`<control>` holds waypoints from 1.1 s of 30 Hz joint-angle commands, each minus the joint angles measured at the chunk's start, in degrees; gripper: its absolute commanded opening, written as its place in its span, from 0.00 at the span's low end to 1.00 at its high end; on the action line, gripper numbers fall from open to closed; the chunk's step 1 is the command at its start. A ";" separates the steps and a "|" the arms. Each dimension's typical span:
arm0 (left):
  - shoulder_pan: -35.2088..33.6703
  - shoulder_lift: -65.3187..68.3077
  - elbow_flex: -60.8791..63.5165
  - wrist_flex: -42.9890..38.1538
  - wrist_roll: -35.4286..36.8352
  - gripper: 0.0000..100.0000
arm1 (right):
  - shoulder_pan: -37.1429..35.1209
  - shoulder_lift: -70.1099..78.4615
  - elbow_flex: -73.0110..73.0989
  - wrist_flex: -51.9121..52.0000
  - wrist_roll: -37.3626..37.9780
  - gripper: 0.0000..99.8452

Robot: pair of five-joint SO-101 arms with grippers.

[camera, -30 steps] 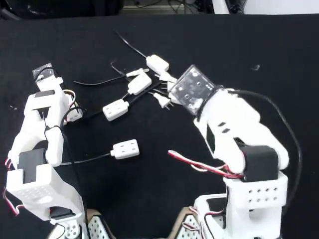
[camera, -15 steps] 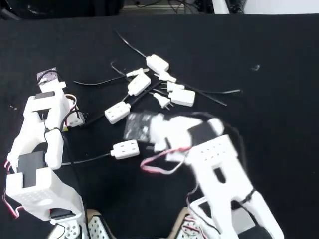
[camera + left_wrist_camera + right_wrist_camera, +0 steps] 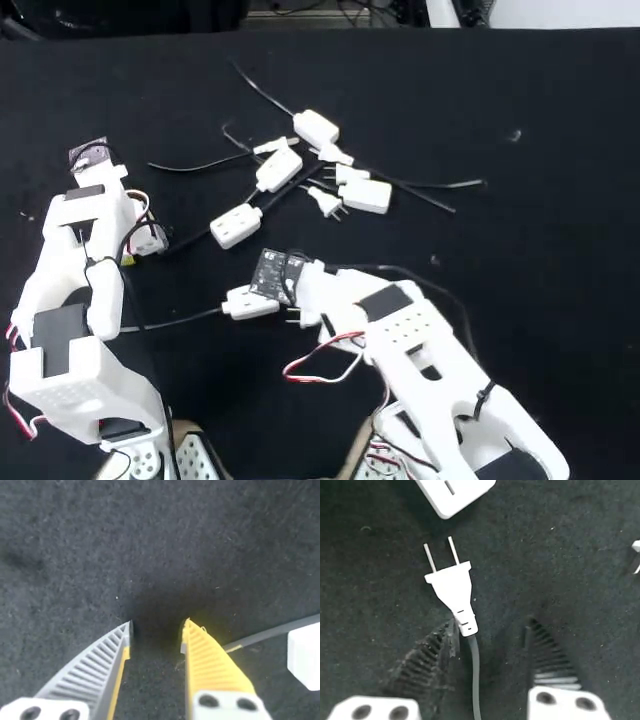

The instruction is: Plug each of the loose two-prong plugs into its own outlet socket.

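Note:
Several white outlet sockets and two-prong plugs on black cords lie on the black table. One socket [image 3: 250, 300] lies near the front, another [image 3: 232, 224] left of the middle. The right arm's wrist [image 3: 275, 275] hangs over the front socket. My right gripper [image 3: 490, 625] is open and low over a loose plug [image 3: 449, 582]. The plug's cord runs between the fingers, close to one of them. Its prongs point at a socket [image 3: 455, 495] a short gap away. My left gripper [image 3: 156, 625] is open over bare cloth, with a socket's corner [image 3: 305, 652] beside it.
A cluster of sockets [image 3: 368, 195] and loose plugs [image 3: 328, 203] with tangled cords lies at the back centre. The left arm [image 3: 85, 230] stands along the left side. The table's back right corner is bare black cloth.
The right arm has swung from the back cluster to the front socket, left of centre. The left arm has barely shifted.

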 commanded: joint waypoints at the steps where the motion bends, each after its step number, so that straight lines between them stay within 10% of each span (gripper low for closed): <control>1: -1.19 -0.35 0.84 -0.18 -0.70 0.17 | -0.70 0.22 -1.01 -0.44 -0.70 0.20; 22: -1.01 -0.35 0.92 -0.18 -0.70 0.17 | -1.85 20.70 -15.34 -0.09 8.09 0.19; 33: -1.01 -0.35 1.01 -0.18 -0.70 0.17 | -4.48 20.35 -11.03 -0.09 8.00 0.02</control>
